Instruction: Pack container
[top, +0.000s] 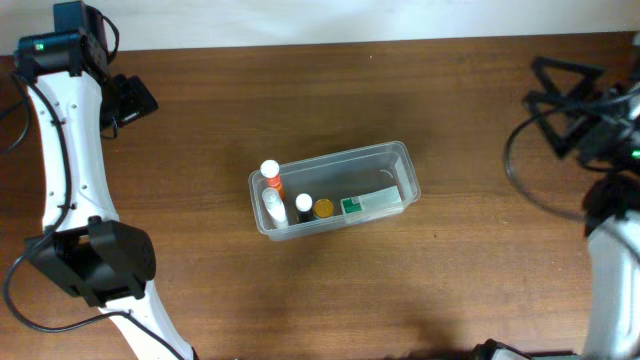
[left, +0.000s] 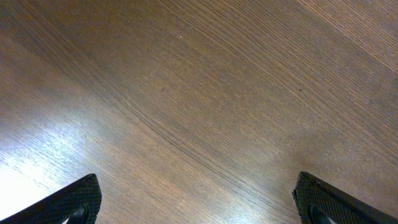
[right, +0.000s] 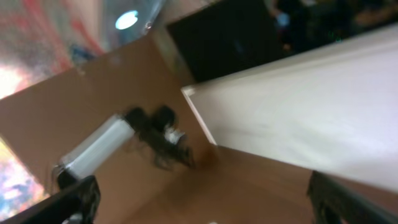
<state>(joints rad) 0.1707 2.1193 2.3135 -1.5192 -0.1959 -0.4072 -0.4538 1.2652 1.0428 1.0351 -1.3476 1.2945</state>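
Brown wooden table (top: 200, 130) bears the container (top: 362, 174).

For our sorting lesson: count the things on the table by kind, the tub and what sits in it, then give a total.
Container: 1
Small bottles: 4
White-and-green carton: 1
Total: 6

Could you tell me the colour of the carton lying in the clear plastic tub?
The small rectangular carton is white with green; overhead view.
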